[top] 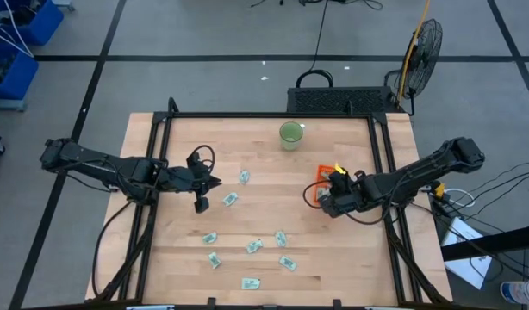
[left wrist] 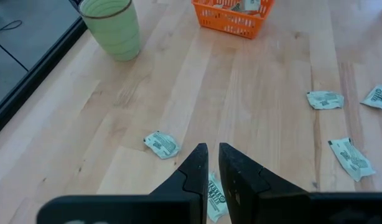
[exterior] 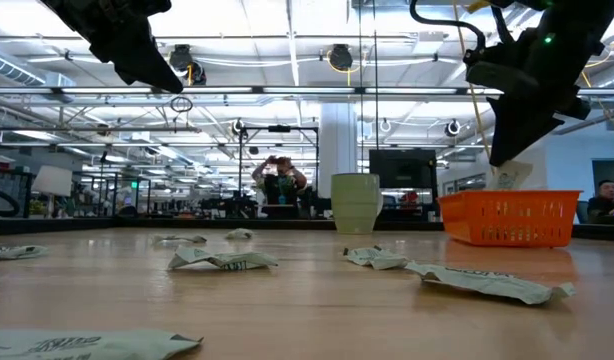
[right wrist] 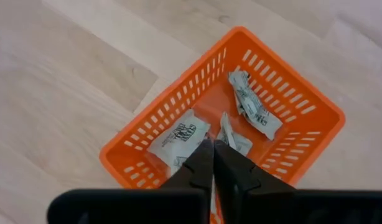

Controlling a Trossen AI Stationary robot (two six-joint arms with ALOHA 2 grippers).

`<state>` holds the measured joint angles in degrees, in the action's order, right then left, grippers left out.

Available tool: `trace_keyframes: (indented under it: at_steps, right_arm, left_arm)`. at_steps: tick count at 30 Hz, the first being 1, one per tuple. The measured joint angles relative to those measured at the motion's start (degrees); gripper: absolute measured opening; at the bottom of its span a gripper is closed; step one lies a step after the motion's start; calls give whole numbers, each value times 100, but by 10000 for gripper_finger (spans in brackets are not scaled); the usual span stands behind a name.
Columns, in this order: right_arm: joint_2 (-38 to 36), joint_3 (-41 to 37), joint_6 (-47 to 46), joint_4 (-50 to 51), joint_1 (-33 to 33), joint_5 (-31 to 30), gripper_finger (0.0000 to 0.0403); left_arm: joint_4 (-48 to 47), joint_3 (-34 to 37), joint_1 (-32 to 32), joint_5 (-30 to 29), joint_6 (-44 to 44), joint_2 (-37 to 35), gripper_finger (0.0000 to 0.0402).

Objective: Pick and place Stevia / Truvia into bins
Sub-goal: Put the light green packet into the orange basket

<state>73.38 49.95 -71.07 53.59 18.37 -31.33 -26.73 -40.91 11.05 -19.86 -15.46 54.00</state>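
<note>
Several pale green and white sachets lie flat on the wooden table, among them one (top: 245,176) and another (top: 228,200) near my left gripper. The orange bin (top: 321,175) stands at the right and holds a few sachets (right wrist: 178,138). My left gripper (top: 214,183) hovers high over the table's left half, its fingers nearly together with a sachet (left wrist: 216,194) showing in the narrow gap. My right gripper (right wrist: 213,146) hangs over the bin (exterior: 507,218), shut on a sachet (exterior: 509,177). My left gripper has nothing between its two fingers; the sachet seen in the gap lies on the table below. The gripper is well above the table, clear of the sachet. My right gripper pinches a sachet's upper end (exterior: 507,168) at its fingertips, from above, slanting down. The sachet hangs below the fingers, above the bin's rim and clear of it.
A round green cup (top: 291,134) stands at the far middle of the table, left of the bin. More sachets (top: 254,245) are scattered over the near middle. A black frame edges the table. A person shows far behind the table in the low view.
</note>
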Motion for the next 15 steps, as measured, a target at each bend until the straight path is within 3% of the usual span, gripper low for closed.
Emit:
trace_keyframes:
  at_steps: [8,15]
  right_arm:
    - [0,0,15,-5,0,-5,64]
    - [0,0,35,-142,0,-7,84]
  left_arm:
    - [0,0,0,2,1,0,47]
    - [-1,0,0,2,2,0,47]
